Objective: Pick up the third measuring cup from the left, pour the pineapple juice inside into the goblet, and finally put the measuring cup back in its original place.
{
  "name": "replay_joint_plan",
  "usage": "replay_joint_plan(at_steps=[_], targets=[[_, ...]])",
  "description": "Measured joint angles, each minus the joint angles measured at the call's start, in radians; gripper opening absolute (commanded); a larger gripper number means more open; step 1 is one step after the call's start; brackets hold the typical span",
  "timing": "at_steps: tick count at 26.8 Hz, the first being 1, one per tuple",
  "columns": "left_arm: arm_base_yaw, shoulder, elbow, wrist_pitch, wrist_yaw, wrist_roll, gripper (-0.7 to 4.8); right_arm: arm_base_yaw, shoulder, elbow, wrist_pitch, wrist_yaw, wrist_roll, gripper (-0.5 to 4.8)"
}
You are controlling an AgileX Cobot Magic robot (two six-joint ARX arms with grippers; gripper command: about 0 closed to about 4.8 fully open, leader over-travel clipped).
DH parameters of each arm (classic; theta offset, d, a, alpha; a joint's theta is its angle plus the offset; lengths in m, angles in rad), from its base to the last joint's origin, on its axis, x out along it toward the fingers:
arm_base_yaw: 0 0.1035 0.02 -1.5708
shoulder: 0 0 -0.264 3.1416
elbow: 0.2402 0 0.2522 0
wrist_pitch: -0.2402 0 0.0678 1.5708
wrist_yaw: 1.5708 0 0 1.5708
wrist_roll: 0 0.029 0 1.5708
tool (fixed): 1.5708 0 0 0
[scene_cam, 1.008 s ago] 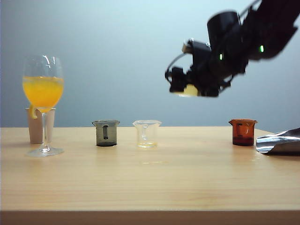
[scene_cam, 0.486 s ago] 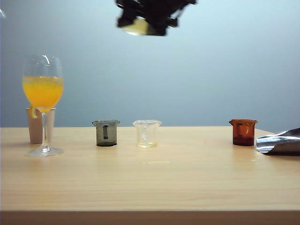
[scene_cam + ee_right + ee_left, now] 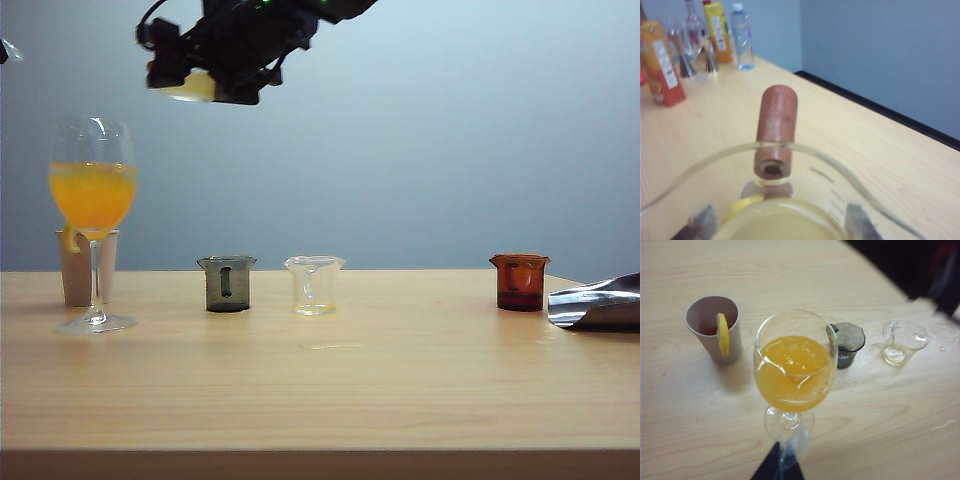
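We see the right hand (image 3: 190, 85) upper left of the ext. frame, clamped on the third measuring cup (image 3: 785, 200) w/ pineapple juice (image 3: 780, 222), above and right of the goblet (image 3: 93, 215). Open air below it down to the surface (image 3: 400, 380). Left hand (image 3: 782, 465): only a dark tip high at the frame's left edge, shut and empty.

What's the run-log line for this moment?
stage: carry to pour | right gripper: shut on third measuring cup, raised, right of goblet | pineapple juice: in cup | left gripper: raised at left frame edge, shut, empty

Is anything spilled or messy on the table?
Yes, a little. Clear wet drops and a small puddle ring lie on the wooden table, near the clear beaker. The right gripper holds the measuring cup high up; nothing has tipped over.
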Motion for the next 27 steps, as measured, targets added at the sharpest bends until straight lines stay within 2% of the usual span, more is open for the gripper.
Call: replay_joint_plan(at_steps=[10,27], targets=[[0.0,0.0,0.0,0.0,0.0,0.0,-0.03,0.01,0.037,0.001,-0.012,0.006,-0.121,1.65],[0.0,0.0,0.0,0.0,0.0,0.0,-0.03,0.046,0.037,0.008,0.008,0.043,-0.158,1.65]])
